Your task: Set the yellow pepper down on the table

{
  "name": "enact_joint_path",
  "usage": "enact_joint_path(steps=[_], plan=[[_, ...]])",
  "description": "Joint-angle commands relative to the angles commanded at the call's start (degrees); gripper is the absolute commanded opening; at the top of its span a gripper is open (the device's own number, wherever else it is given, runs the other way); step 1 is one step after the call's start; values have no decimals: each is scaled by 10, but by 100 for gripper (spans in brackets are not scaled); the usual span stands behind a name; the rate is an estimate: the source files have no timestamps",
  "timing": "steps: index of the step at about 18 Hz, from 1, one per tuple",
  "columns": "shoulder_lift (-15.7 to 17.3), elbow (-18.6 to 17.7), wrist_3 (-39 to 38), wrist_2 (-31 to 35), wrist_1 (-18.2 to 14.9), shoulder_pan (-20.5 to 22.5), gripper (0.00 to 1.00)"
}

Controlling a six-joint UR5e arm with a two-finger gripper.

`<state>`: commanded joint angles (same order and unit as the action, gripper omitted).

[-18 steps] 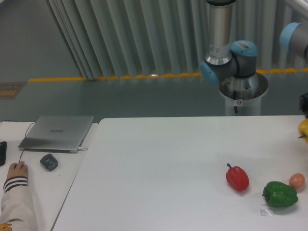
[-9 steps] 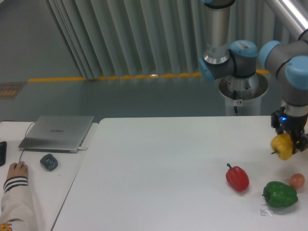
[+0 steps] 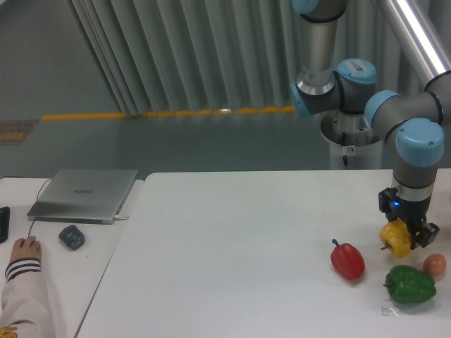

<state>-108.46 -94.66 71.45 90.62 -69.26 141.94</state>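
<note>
Arm bent down at right, tool (image 3: pixel 403 234) pointing down, grasping yellow pepper (image 3: pixel 396 239) just above desk (image 3: pixel 232 246), between red pepper (image 3: pixel 347 260) and green pepper (image 3: pixel 409 284).

place: robotics lab | signs: UR5e arm (image 3: pixel 412 134) on a pedestal behind the white table's (image 3: pixel 232 239) far edge | yellow floor line (image 3: pixel 169 113) | ribbed grey wall panels (image 3: pixel 190 49) | laptop (image 3: pixel 83 193) on side desk (image 3: pixel 63 260)

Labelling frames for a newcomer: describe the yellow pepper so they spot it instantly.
On the big white table, look to the right edge, under the arm. The yellow pepper hangs in the gripper, above and between the red pepper and green pepper; the only yellow one.
</note>
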Motion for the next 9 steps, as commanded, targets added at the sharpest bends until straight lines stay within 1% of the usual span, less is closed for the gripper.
enact_joint_path(steps=[4, 6, 9], plan=[[20, 3, 3, 6, -3, 2, 100], [27, 11, 4, 26, -8, 6, 100], [33, 27, 4, 30, -9, 33, 100]])
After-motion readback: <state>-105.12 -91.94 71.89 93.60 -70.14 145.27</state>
